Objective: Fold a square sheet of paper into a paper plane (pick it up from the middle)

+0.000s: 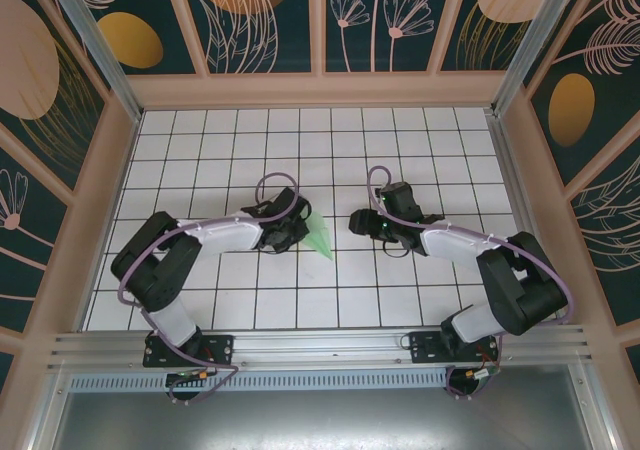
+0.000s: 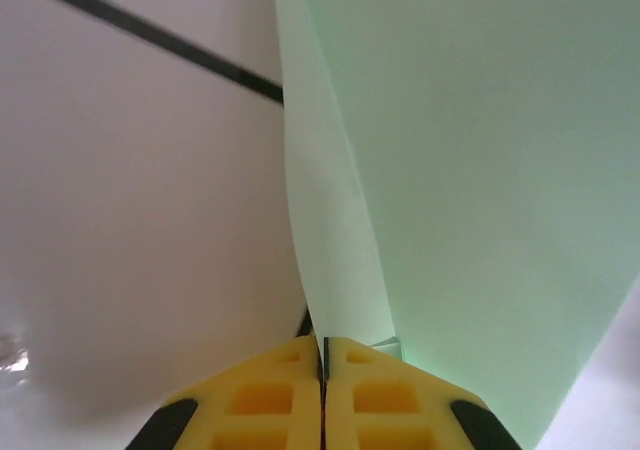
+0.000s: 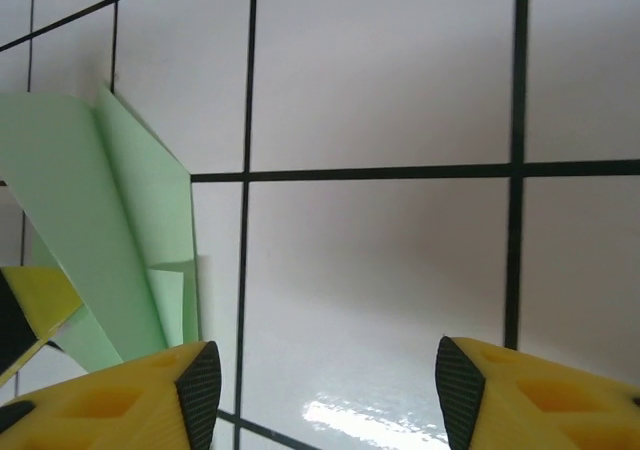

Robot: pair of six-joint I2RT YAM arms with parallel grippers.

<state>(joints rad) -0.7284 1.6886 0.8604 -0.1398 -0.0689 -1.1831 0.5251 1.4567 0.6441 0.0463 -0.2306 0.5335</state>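
The paper plane [image 1: 321, 238] sits near the middle of the tabletop [image 1: 300, 150], between the two arms. It is a pale mint-green folded piece that narrows to a point aimed at the near edge, with its wider end toward the far wall. In the left wrist view the paper plane [image 2: 460, 170] rises as a broad smooth panel, with a narrower folded layer beside it running down into the grip. The left fingers [image 2: 265, 402] are pressed together with no gap, and the lower edge of the paper is pinched in the seam between them. From above, the left fingers [image 1: 298, 232] meet the paper on its left side. Whether the paper also touches the tiles cannot be told. In the right wrist view the paper plane [image 3: 100, 230] stands at the left with several overlapping folds showing, and a bit of yellow from the other arm is next to it. The right fingers [image 3: 200, 390] are spread wide over bare white tile with nothing between them. From above, the right fingers [image 1: 358, 222] are just to the right of the paper and apart from it. The tabletop is a white grid with dark lines.
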